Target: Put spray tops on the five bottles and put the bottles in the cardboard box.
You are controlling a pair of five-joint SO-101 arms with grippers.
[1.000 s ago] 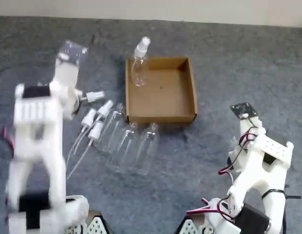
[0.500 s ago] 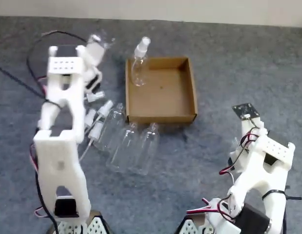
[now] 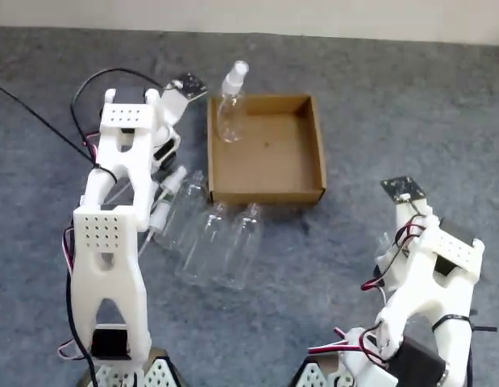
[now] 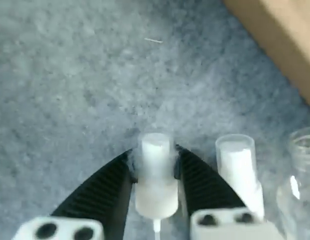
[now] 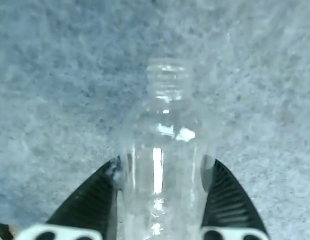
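The cardboard box lies open at the middle of the table. One bottle with a spray top leans in its far left corner. Three clear bottles without tops lie on the carpet just in front of the box. Loose white spray tops lie to their left. My left gripper is down among those tops, shut on a white spray top, with another spray top right beside it. At the near right, my right gripper is shut on a clear uncapped bottle low over the carpet.
Grey carpet covers the table. The box's wall is close beside my left gripper. Black cable loops lie behind the left arm. Open carpet lies between the box and the right arm.
The left arm has swung from the left edge toward the box and dropped onto the loose spray tops. The right arm has barely moved and still holds its bottle.
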